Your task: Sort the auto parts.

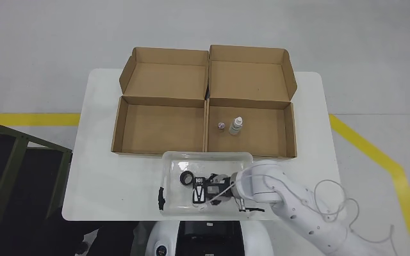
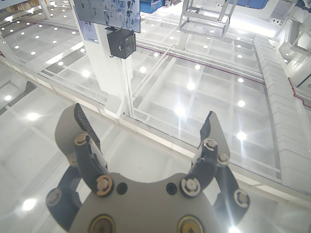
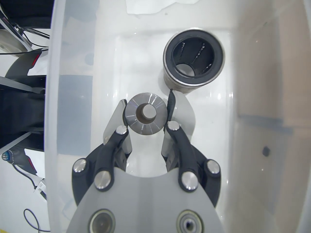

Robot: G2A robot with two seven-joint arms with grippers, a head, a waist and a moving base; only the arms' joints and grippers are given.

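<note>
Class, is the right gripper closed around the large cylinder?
No, the right gripper clamps the small metal ring; the large cylinder stands beside it.

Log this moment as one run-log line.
right gripper: shut on steel bushing in clear bin | linear bearing: upright beside it | left gripper: open, facing ceiling

A white table [image 1: 96,185] stands on grey floor [image 1: 64,38] crossed by a yellow line [image 1: 38,119].

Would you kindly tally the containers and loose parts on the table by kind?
Cardboard boxes: 2
Clear bin: 1
Linear bearing: 1
Metal collar: 1
White bottle: 1
Small round part: 1
Total: 7
</note>
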